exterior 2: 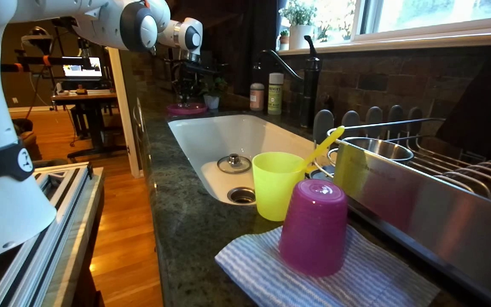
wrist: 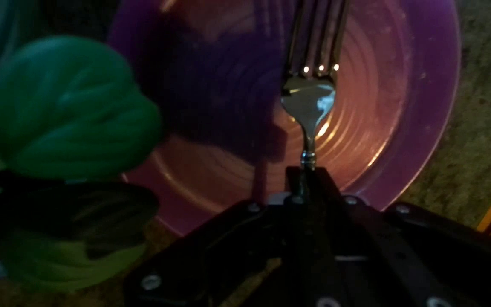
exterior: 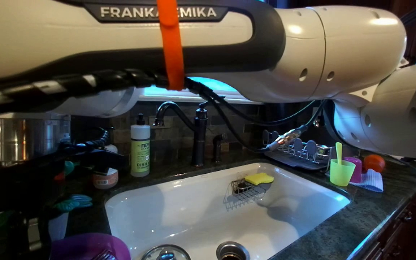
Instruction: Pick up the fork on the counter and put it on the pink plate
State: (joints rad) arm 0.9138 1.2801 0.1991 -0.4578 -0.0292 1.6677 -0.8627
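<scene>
Where the wrist view looks down, you have a four-tined metal fork (wrist: 308, 102), held by the handle just behind its collar, tines leading. Position: above the magenta-purple plastic plate (wrist: 433, 106), probably not yet resting on it, as its shadow falls clear of the tines. Your Robotiq gripper (wrist: 307, 175): fingers clamped on that handle. Handle end: hidden by the fingers; should it overhang the rim, your release may tip the fork outward. Broad green leaf (wrist: 70, 106): overlapping the plate in the line of sight; a sideways swing towards it could snag.

In an exterior view: white sink (exterior: 193, 202), with the plate just beside it. Glass lid (exterior: 166, 254): inside the sink. Let the fork go from too high and it could bounce off the plate, perhaps into the sink.

In an exterior view: white Franka Panda arm (exterior 2: 100, 30), reaching from its base past the end of the sink, forearm roughly level, wrist turned down, gripper hanging about upright over the plate. Small potted plant (exterior 2: 213, 88): just beside your gripper, leaving you little room on that side. Suggested handling: lower straight, let go gently, rise straight.
</scene>
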